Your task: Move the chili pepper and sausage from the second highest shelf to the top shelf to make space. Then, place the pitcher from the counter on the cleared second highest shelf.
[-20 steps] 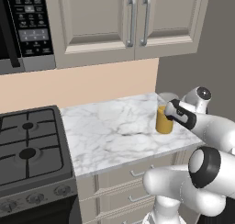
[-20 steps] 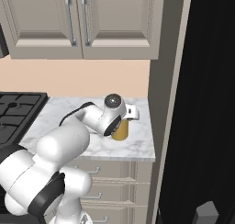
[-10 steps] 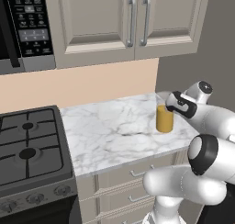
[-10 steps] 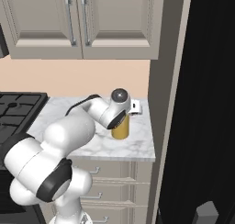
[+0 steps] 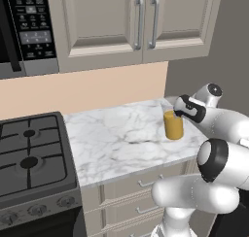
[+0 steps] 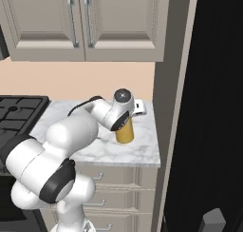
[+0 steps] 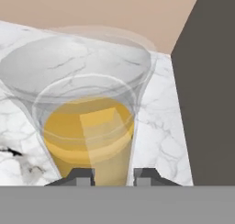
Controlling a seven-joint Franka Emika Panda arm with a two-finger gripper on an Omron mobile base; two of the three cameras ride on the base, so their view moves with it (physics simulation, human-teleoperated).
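The claw (image 7: 114,175) is clamped on the pitcher (image 7: 89,126), by its handle, upright so nothing spills; the worktop (image 7: 165,122) lies beneath.

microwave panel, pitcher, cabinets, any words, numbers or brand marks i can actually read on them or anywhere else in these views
Nothing can be read.
microwave: its control panel carries rows of small pale buttons and a display strip, all too small and blurred to read.
pitcher: clear, with orange-yellow liquid, no label or mark.
upper cabinets, counter, stove: no text.
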